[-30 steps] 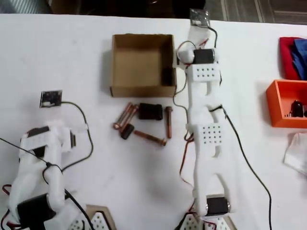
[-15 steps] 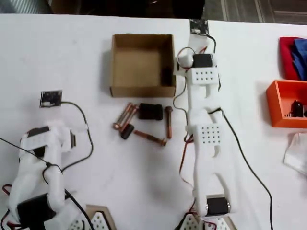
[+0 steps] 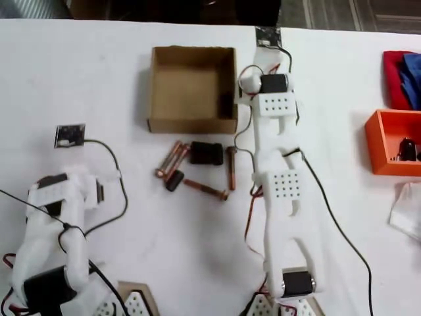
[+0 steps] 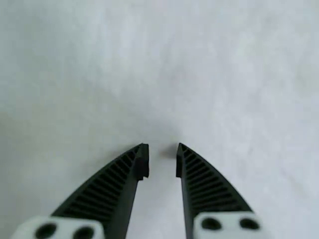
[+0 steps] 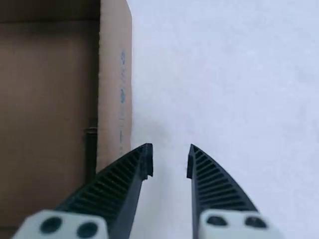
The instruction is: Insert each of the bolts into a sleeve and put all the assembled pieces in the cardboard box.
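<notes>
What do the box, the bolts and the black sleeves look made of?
Box: cardboard, matte brown, with thick raw-cut walls.
Bolts: probably metal, copper-toned with a slight sheen; plating or solid, can't tell.
Sleeves: matte black, likely plastic or rubber; the look leaves it open.

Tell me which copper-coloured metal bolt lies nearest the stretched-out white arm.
The copper-coloured bolt alone between the black rectangular sleeve and the arm; others lie farther left.
</notes>
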